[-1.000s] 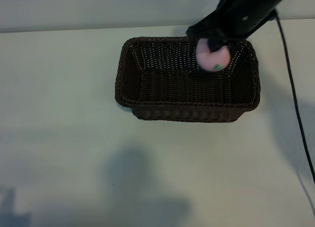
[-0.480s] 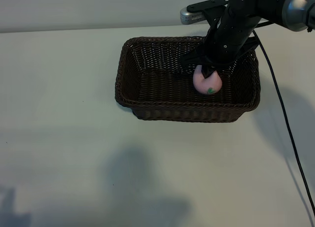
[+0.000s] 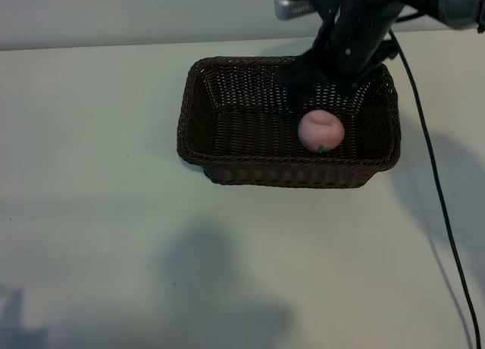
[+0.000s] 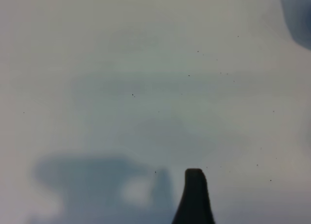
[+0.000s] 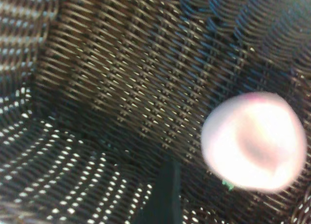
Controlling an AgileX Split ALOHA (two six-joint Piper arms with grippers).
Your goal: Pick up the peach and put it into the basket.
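Across whole exterior frame, pale white table (image 3: 91,213) under my arms, soft shadows lower left. Basket (image 3: 198,129) upper centre. Peach (image 3: 320,130) lies free on basket floor, right half, just below my right gripper (image 3: 322,91); jaws spread wide, gripping nothing. Right wrist view adds close wicker weave, peach (image 5: 254,142) beside one dark fingertip (image 5: 164,195). Left wrist view: only bare table, one left gripper (image 4: 193,197) fingertip, spread, holding nothing.

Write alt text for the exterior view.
A pale-pink peach lies inside a dark-brown wicker basket on a light table, just released. The right gripper hangs open directly above it, over the basket's right half.
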